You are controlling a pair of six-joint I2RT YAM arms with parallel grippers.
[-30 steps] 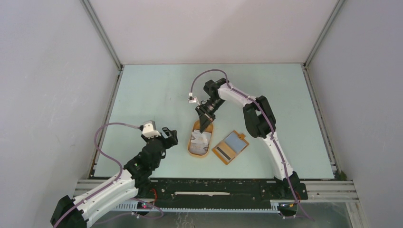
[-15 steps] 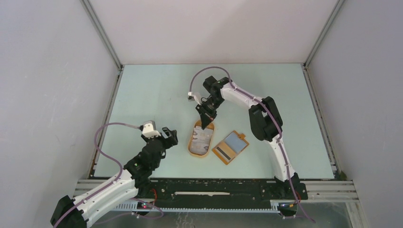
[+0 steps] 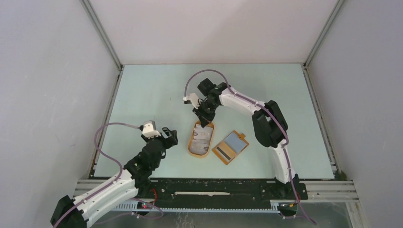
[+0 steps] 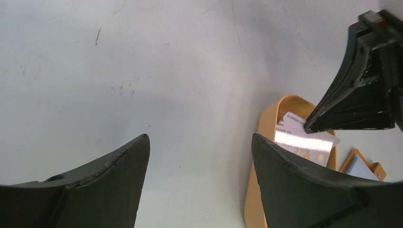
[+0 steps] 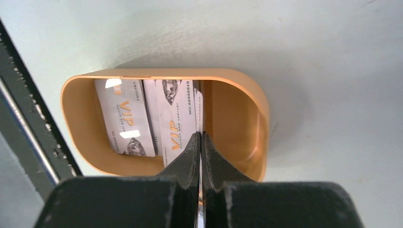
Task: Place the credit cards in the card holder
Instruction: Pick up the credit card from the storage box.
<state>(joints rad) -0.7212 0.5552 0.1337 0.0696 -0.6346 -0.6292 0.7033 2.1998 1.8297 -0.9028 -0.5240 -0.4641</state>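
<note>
Pale credit cards (image 5: pixel 126 118) with "VIP" print lie in an oval orange tray (image 5: pixel 237 114). My right gripper (image 5: pixel 200 135) is shut on one credit card (image 5: pixel 199 107), seen edge-on, over the tray's far end (image 3: pixel 205 124). The card holder (image 3: pixel 230 147), an orange wallet with blue-grey lining, lies open on the table just right of the tray. My left gripper (image 3: pixel 168 135) is open and empty, left of the tray (image 3: pixel 192 142). In the left wrist view the left gripper (image 4: pixel 199 137) frames bare table, with the tray (image 4: pixel 266 142), cards (image 4: pixel 304 142) and wallet corner (image 4: pixel 363 166) at right.
The light table (image 3: pixel 157 95) is walled on the left, right and back by white panels. A metal rail (image 3: pixel 214 185) runs along the near edge. The right arm (image 3: pixel 266 123) arches over the table's right half.
My right gripper has pulled back from inside the tray toward its far end, pinching a card. The left arm has not moved.
</note>
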